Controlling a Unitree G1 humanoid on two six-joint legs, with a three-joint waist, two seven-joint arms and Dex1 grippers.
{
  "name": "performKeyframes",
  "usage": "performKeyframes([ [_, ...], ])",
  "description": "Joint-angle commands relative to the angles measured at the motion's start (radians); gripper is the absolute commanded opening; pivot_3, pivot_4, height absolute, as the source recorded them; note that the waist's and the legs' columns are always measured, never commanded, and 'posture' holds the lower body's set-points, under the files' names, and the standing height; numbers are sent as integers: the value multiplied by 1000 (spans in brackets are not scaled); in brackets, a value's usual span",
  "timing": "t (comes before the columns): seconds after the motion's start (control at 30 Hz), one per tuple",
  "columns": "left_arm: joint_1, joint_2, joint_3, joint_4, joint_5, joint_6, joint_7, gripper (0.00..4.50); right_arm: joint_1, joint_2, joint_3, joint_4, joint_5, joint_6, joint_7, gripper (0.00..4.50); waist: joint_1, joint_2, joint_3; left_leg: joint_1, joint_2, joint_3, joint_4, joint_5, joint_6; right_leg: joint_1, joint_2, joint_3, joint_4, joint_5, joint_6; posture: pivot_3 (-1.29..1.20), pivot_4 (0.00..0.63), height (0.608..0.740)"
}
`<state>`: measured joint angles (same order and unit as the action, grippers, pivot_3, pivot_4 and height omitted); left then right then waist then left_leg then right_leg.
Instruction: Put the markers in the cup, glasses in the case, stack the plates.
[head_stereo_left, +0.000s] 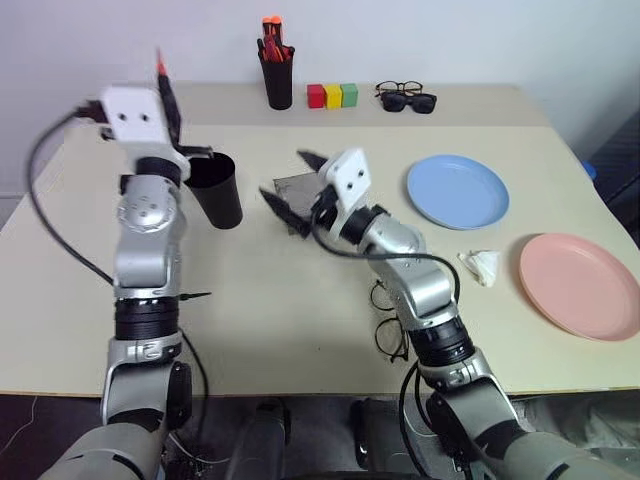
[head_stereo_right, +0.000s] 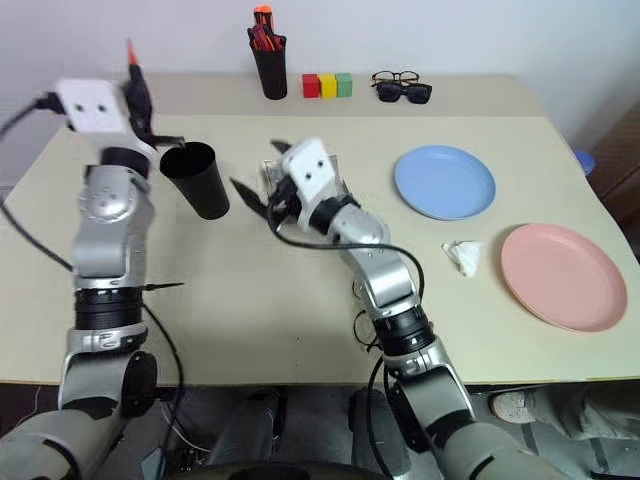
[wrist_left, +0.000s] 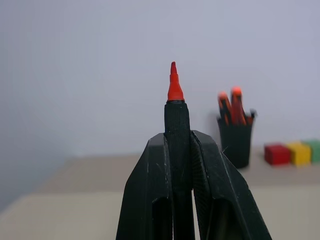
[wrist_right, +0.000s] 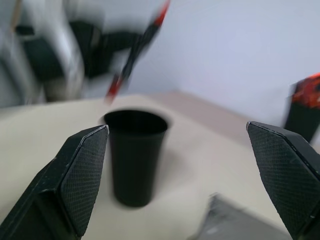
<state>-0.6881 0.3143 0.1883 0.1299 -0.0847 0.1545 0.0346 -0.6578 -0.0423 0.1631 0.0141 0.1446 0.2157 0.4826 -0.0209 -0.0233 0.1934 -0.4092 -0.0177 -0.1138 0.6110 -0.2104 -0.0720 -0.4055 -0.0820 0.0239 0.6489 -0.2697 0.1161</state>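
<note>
The left arm is raised, its left gripper (wrist_left: 177, 165) pointing up and forward with the fingers clamped together. The right arm reaches forward, its right gripper (head_stereo_left: 296, 184) spread wide, angled leftward.

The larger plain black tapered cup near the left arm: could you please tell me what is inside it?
The black tapered plastic cup shows a dark open mouth; no marker sticks out. Its bottom is hidden by its wall. The red marker is in the left gripper.

Red marker (wrist_left: 174, 87) upright, raised at upper left; black cup (head_stereo_left: 214, 188) upright just beside; blue plate (head_stereo_left: 457, 190) and pink plate (head_stereo_left: 580, 285) apart, right side.
</note>
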Motion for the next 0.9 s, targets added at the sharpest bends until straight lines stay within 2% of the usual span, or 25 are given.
performKeyframes([
  [0.03,-5,-4,0,26,26,-89,4,68,7,-2,-16,-24,19,4,-4,4500,-2,0,0,-1,0,0,0,0,0,-1,0,0,0,0,0,0,150,740],
  [0.27,40,-33,-8,65,25,-130,-21,68,36,-4,-5,-54,13,14,-13,4500,0,0,0,-1,0,0,1,0,0,-1,0,0,1,0,0,0,150,740],
  [0.47,52,-44,1,58,27,-135,-5,2852,33,-4,4,-52,11,13,-10,4500,0,0,0,-1,0,0,1,0,0,-1,0,0,1,0,0,0,150,740],
  [0.57,56,-53,14,10,-5,-150,-20,2852,34,-20,1,-56,11,15,0,4500,0,0,0,-1,0,0,1,0,0,-1,0,0,1,0,0,0,150,740],
  [0.73,35,-3,-23,-154,-152,-77,-241,2852,83,-146,-14,-112,21,36,84,4500,5,0,0,-2,0,0,1,0,0,0,0,0,0,0,0,0,150,740],
  [0.83,29,77,-106,-235,-240,109,-427,3714,127,-252,-47,-171,49,76,144,4500,3,1,1,-1,0,0,1,0,0,0,0,0,0,0,0,0,150,740],
  [0.87,26,91,-118,-250,-262,167,-454,4241,137,-275,-54,-184,55,85,156,4500,3,1,1,-1,0,0,1,0,0,0,0,0,0,0,0,0,150,740],
  [0.9,22,125,-168,-251,-245,242,-493,4439,156,-310,-68,-204,71,100,180,4500,1,1,1,-1,0,0,1,0,0,1,0,0,0,0,0,0,150,740],
])
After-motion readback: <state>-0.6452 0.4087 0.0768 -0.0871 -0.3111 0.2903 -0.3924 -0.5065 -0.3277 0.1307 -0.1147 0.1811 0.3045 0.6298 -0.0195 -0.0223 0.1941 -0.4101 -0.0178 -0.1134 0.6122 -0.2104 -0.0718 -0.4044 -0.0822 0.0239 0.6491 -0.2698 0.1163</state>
